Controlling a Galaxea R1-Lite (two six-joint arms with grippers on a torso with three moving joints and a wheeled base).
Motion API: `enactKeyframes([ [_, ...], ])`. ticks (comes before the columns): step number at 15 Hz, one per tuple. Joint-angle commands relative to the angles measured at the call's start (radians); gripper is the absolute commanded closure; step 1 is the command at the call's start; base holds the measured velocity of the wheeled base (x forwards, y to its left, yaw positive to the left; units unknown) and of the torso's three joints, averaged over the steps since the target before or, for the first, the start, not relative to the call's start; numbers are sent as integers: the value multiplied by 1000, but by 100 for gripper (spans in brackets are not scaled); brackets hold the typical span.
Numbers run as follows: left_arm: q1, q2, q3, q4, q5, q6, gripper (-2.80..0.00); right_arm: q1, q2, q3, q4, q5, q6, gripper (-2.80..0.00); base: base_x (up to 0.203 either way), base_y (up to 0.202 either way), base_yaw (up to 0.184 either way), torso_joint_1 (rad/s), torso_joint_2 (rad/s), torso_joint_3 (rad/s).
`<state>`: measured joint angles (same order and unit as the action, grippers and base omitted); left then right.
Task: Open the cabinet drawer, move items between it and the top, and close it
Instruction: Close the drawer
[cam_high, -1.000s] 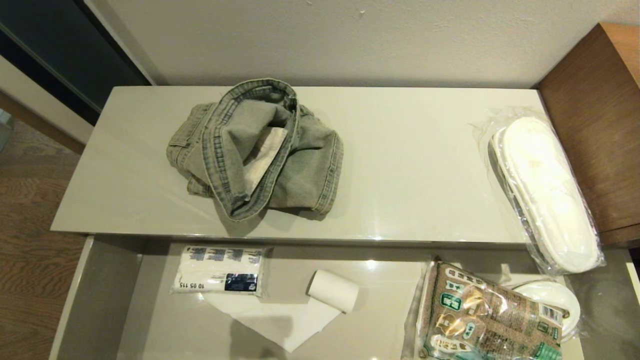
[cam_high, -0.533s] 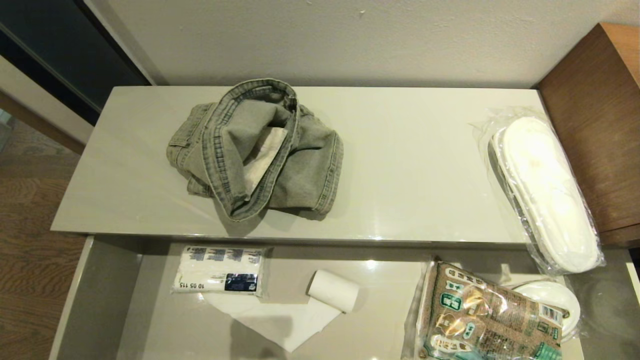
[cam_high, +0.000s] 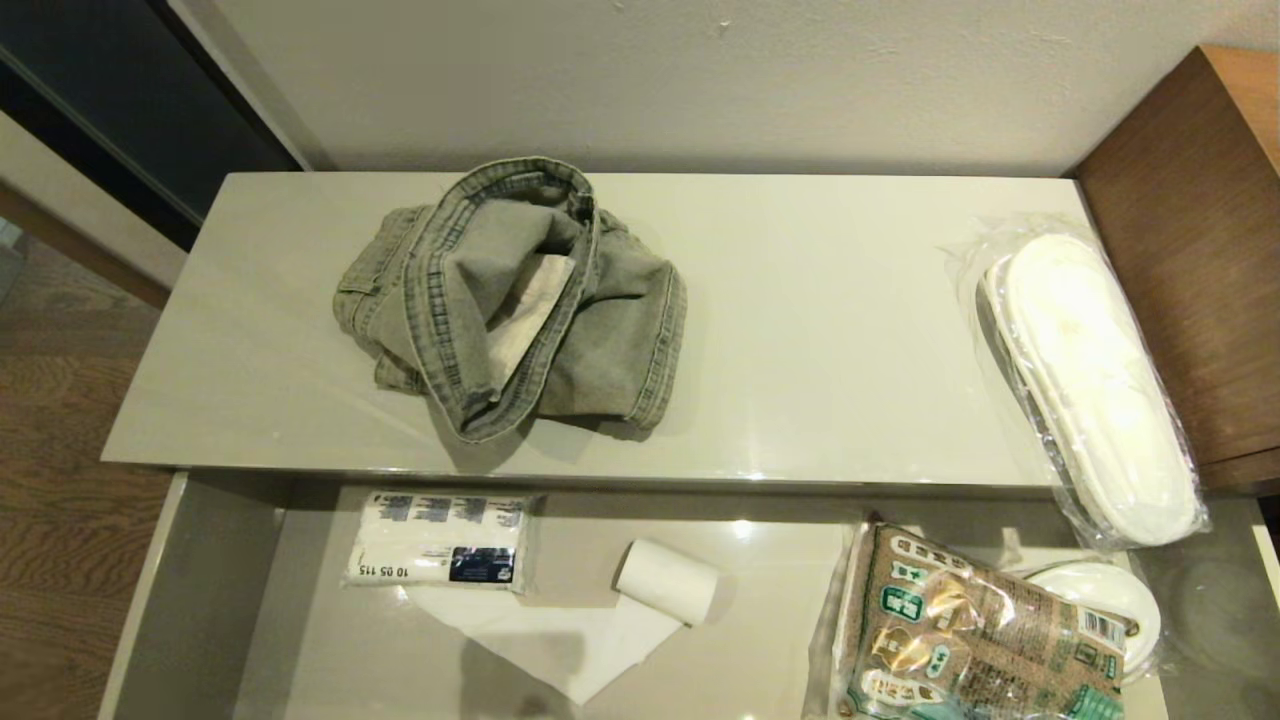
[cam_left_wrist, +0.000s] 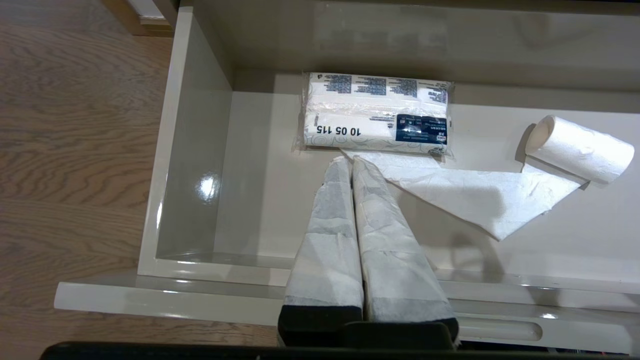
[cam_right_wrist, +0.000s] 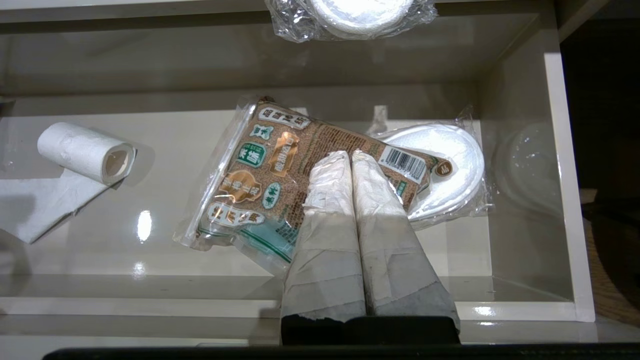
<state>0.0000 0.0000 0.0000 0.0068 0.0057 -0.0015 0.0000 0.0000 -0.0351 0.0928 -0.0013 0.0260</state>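
now drawer (cam_high: 200, 600) open, both grippers closed

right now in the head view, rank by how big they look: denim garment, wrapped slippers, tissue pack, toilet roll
1. denim garment, largest by far
2. wrapped slippers, on the top
3. tissue pack, in the drawer
4. toilet roll, counting the roll only

The drawer things lie lower, farther from the camera, but the gaps look clear.
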Motion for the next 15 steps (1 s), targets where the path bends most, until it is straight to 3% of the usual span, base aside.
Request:
enactKeyframes([
  [1, 0, 0, 2, -1, 0, 0, 0, 0, -2, 0, 1, 0, 0, 0, 0, 0, 0, 0, 0, 0],
  [15, 0, 0, 2, -1, 0, 0, 0, 0, -2, 0, 1, 0, 0, 0, 0, 0, 0, 0, 0, 0],
])
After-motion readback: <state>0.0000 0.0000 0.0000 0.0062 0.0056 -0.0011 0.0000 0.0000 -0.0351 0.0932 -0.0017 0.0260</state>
